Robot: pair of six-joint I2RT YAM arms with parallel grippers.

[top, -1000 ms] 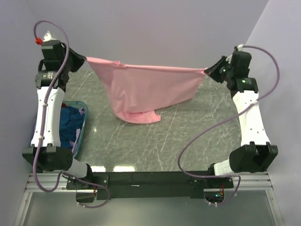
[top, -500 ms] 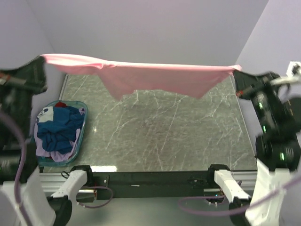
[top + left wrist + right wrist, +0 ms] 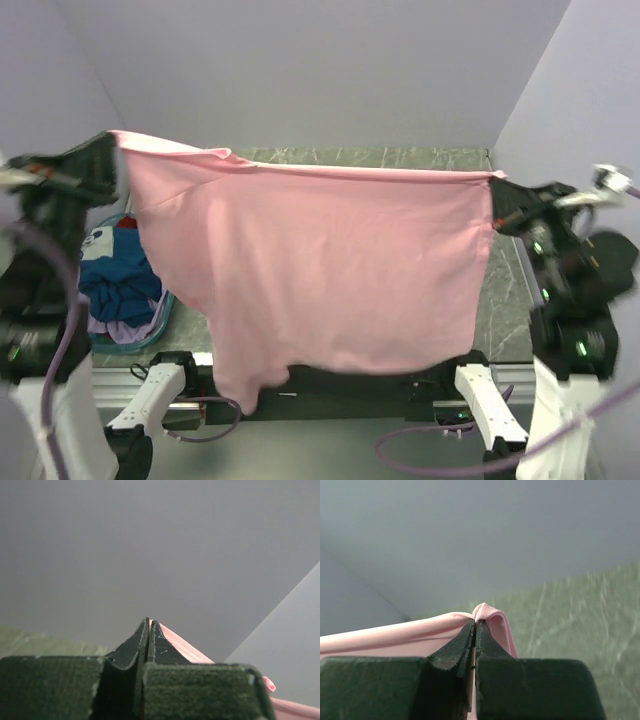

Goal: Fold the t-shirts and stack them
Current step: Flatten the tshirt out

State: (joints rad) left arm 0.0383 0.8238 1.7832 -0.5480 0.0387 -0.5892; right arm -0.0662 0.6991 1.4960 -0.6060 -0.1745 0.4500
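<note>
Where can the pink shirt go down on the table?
Bare table shows along the back wall, above the pink shirt, and in a sliver between the shirt and the right arm. The middle is hidden behind the shirt. The left is crowded: a basket of bunched shirts.

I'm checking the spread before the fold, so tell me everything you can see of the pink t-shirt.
The pink t-shirt is plain, light pink, thin soft cloth with faint creases and no print. It hangs spread like a sheet, its top edge pulled taut between the left hand and the right hand, each shut on an upper corner. The bottom edge is uneven, drooping lowest toward the left arm. Only the two hands visibly touch it.
</note>
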